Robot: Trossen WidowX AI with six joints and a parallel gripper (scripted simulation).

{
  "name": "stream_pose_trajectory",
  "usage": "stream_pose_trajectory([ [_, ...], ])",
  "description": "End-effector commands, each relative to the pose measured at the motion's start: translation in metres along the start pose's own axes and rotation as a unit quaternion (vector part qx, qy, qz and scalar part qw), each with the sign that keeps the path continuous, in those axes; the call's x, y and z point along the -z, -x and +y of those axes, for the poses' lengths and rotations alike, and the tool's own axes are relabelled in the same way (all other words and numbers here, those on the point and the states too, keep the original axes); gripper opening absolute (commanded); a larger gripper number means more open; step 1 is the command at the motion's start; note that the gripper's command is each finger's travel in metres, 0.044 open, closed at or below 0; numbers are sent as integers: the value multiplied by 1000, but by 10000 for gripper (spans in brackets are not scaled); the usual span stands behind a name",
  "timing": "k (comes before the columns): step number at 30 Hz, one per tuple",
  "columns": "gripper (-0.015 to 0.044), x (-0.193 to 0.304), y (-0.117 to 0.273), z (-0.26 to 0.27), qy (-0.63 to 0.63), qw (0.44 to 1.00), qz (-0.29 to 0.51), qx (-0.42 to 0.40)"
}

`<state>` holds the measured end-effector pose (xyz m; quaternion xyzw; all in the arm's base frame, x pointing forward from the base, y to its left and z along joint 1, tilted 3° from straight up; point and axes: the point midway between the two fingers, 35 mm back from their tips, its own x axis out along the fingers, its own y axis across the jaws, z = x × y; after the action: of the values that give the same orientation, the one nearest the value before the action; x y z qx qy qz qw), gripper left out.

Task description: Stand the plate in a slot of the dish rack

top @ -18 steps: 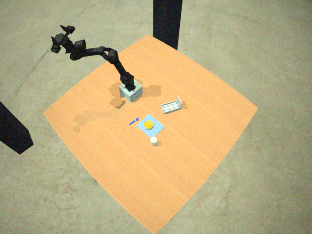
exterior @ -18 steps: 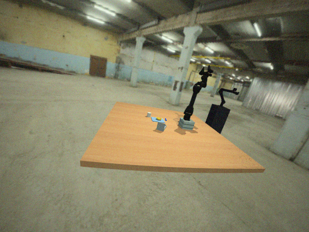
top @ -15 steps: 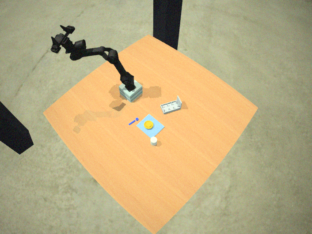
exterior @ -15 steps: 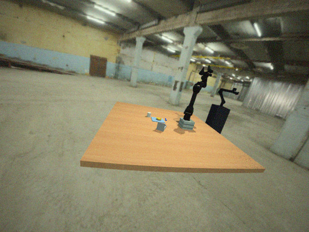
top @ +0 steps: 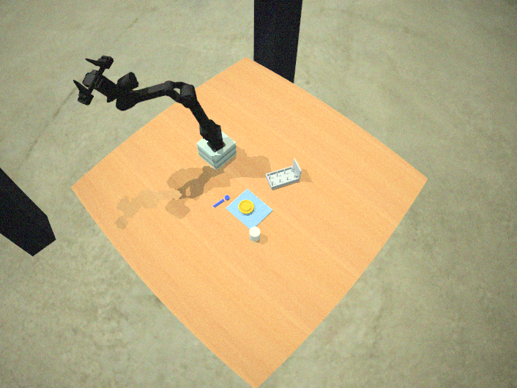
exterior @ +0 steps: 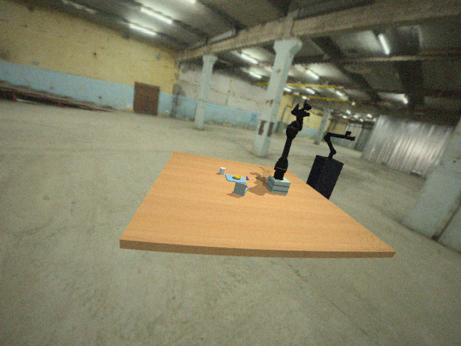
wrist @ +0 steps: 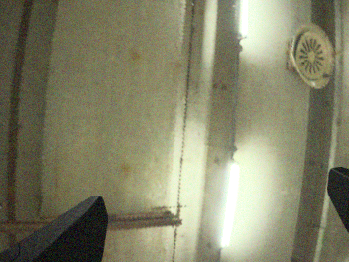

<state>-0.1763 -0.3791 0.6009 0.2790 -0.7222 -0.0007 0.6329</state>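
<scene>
A yellow plate (top: 246,206) (exterior: 237,177) lies flat on a light blue mat (top: 263,210) (exterior: 229,178). The white-grey dish rack (top: 285,184) (exterior: 239,188) stands on the table near the mat, with short rails inside and a taller panel at one end. No plate shows in it in the top view. My gripper (top: 80,69) (exterior: 301,103) (wrist: 218,196) is open and empty. It is raised high, far from the plate and the rack, and faces upward. The wrist view shows only the ceiling between the fingers, so plate and rack are out of that view.
A blue spoon-like item (top: 218,203) (exterior: 247,178) lies beside the mat. A white cup (top: 254,234) (exterior: 222,170) stands by the mat's corner. The arm's base sits on a pale block (top: 217,157) (exterior: 278,185). Another dark arm stands on a black pedestal (exterior: 324,173) beyond the table.
</scene>
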Motion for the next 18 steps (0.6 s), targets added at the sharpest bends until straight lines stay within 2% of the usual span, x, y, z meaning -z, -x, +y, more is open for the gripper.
stream_pose_trajectory([
  [1, 400, 4, 1, -21, 10, 1000, -16, 23],
  [18, 400, 31, 21, -125, 21, 986, -62, 152],
])
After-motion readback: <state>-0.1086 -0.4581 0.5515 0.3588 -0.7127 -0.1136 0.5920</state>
